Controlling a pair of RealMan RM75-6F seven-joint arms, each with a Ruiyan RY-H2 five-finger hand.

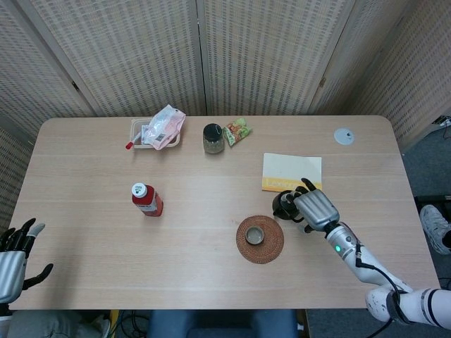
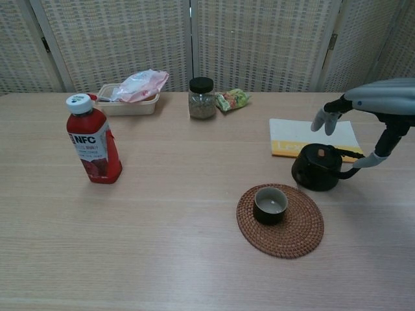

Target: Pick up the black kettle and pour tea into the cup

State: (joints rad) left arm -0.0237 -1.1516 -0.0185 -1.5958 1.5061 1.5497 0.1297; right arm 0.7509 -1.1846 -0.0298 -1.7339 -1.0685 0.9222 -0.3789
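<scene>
A: Going left to right. Left hand (image 1: 13, 264) sits off the near-left corner of the counter (image 1: 84, 253), fingers spread, grasping nothing. Head view only.

B: Next on the counter?

A: Red juice bottle (image 2: 93, 146), white cap, upright, left of centre. Behind it, at the far edge, a shallow tray (image 2: 126, 106) with a pink-and-white packet (image 2: 140, 84) lying across it. Then a dark-lidded jar (image 2: 201, 98), upright, and just right of it a small green snack pouch (image 2: 232, 98).

B: Task items?

A: Cup (image 2: 270, 204) stands upright on a round woven coaster (image 2: 305, 232), right of centre, near side. Black kettle (image 2: 316, 166) stands on the counter just behind and to the right of the coaster, lid on. It overlaps the near edge of a yellow-and-white booklet (image 2: 292, 135) in the chest view; contact there cannot be judged.

B: Right hand?

A: Right hand (image 2: 363, 120) is above and right of the kettle. Fingers released and apart: one lowered fingertip (image 2: 375, 159) lies at the end of the kettle's handle, the others (image 2: 323, 120) hang over the lid without touching it. Nothing is gripped.

B: Anything further right?

A: Small grey disc (image 1: 344, 136) near the far-right corner, well apart from everything else.
</scene>
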